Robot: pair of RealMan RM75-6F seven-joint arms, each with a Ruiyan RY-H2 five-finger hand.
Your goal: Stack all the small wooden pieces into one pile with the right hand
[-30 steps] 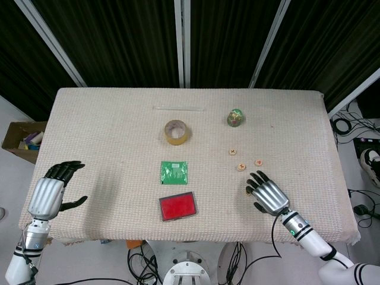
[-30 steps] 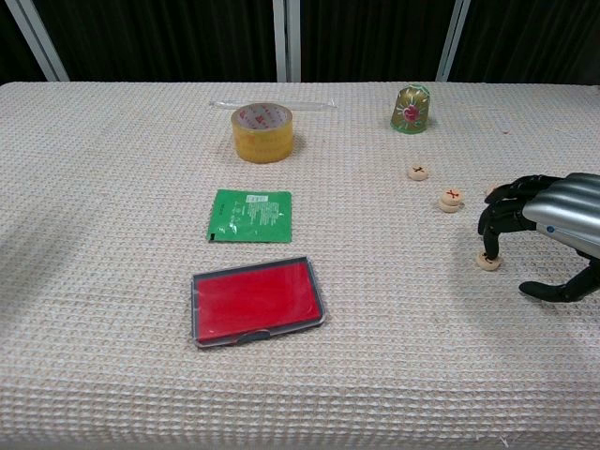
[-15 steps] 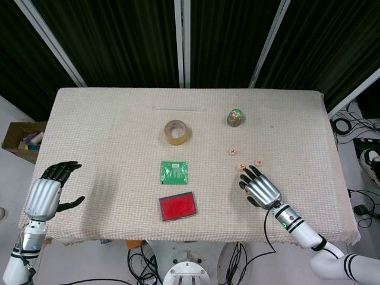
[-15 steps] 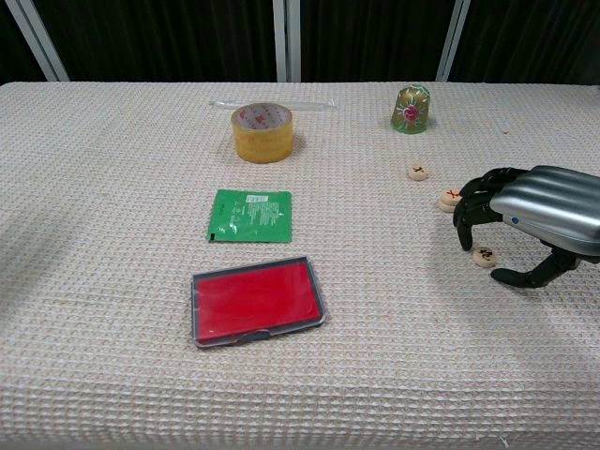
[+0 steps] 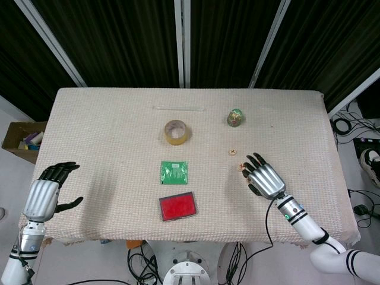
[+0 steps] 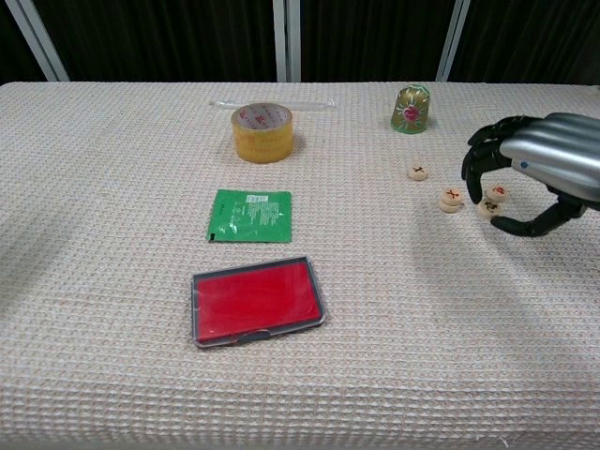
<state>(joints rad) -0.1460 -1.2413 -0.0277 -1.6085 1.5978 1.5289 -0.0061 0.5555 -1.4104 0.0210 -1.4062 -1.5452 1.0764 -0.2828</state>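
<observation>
My left hand (image 5: 48, 193) idles at the near left edge of the cloth-covered worktop (image 6: 112, 375), fingers loosely curled and apart, holding nothing. Nearest on the cloth lies the flat red case with a grey rim (image 6: 257, 300), then the green foil sachet (image 6: 249, 215). My right hand (image 6: 534, 178) hovers low at the right, fingers bent and spread over the small round wooden pieces with red marks; a black-marked piece is pinched between finger and thumb. Just left of the hand two pieces (image 6: 492, 200) sit one upon the other, or very nearly so. A third piece (image 6: 451, 199) and the held one are just beside them, a fifth piece (image 6: 418, 172) further back. I judge the pile barely begun, with three left to add. Beyond stand the roll of yellowish tape (image 6: 262, 131) and the green-gold foil-wrapped dome (image 6: 411, 109)
</observation>
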